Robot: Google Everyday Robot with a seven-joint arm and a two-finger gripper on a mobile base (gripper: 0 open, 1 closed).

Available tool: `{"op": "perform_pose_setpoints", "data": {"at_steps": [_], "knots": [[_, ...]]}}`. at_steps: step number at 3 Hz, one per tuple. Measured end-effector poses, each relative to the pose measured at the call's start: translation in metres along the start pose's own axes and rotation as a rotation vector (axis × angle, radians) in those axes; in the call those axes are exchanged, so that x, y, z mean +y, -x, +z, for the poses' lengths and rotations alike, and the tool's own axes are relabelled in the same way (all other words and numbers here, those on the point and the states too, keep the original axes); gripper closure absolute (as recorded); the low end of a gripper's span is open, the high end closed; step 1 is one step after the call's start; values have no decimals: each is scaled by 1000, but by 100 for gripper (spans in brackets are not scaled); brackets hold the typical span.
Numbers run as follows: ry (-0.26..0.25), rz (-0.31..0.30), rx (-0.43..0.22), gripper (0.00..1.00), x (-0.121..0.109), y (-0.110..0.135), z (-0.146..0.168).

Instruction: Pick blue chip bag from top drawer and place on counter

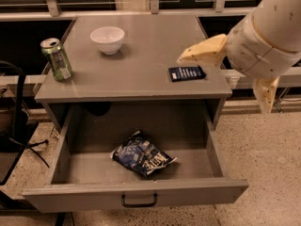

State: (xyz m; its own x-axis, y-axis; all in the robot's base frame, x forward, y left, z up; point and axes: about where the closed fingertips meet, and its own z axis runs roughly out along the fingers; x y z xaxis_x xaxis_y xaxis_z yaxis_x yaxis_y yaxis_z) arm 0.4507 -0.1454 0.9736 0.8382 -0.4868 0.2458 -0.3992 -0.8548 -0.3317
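Note:
The blue chip bag (143,156) lies crumpled on the floor of the open top drawer (136,192), near its middle. The drawer is pulled fully out below the counter (141,65). My gripper (221,85) hangs at the right, above the counter's right edge and well above and to the right of the bag. Its two cream fingers (203,52) stand spread apart and hold nothing. One finger points left over the small flat blue packet (186,73); the other points down beside the cabinet.
On the counter stand a white bowl (107,39) at the back and a green can (56,59) at the left edge. The drawer's black handle (139,202) faces front. Black cables and a stand (19,126) are on the left; speckled floor lies to the right.

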Motion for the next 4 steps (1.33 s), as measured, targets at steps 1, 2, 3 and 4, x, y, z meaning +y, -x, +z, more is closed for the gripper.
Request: {"op": "perform_pose_setpoints", "data": {"at_steps": [1,2,3,4], "knots": [[-61,-24,-18,0,-17,-5,4],[-154,-63,-70,0,-31,-5,20],[-226,-93,-129,0,-44,0,37],[-255,-104,-178,0,-50,7,58]]}}
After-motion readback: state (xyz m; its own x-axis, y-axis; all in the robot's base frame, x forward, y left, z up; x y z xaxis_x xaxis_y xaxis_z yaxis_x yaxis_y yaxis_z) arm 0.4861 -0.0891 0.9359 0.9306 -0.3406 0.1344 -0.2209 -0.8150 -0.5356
